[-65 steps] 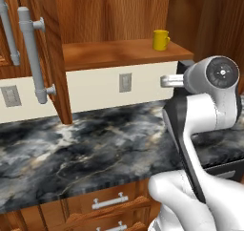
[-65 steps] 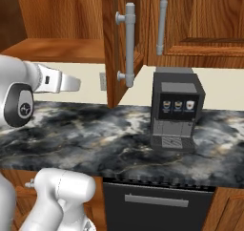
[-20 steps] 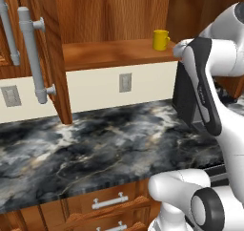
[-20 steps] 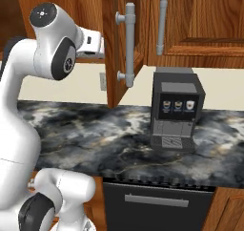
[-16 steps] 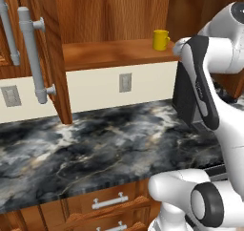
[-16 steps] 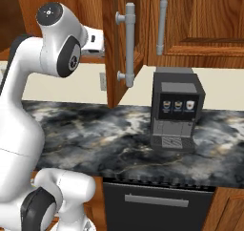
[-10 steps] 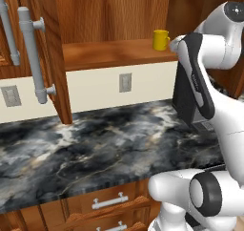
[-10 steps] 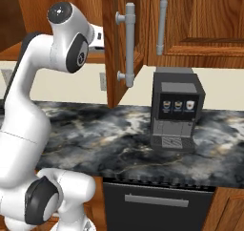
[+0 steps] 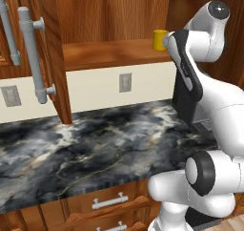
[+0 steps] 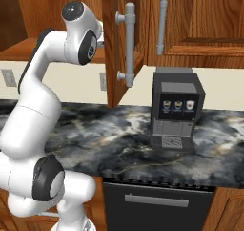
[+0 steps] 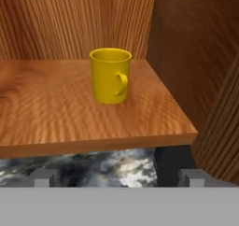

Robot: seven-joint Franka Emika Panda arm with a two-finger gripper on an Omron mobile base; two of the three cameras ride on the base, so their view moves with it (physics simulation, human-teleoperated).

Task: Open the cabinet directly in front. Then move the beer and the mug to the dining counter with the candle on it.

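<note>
Left base view: You face a kitchen wall with a dark marble worktop (image 9: 86,144). The cabinet (image 9: 52,53) stands open; the mug (image 9: 160,39) sits at the right end of its shelf (image 9: 109,53), partly behind the arm.
Right base view: The coffee machine (image 10: 177,110) stands below and right of the cabinet's open door.
Hand view: The mug (image 11: 110,75) sits upright near the shelf's right wall, handle toward you.
Handling: Likely light, rigid, smooth; pinch across the body.
Jaws: The gripper (image 11: 116,177) is spread fully, empty, short of the mug.
</note>
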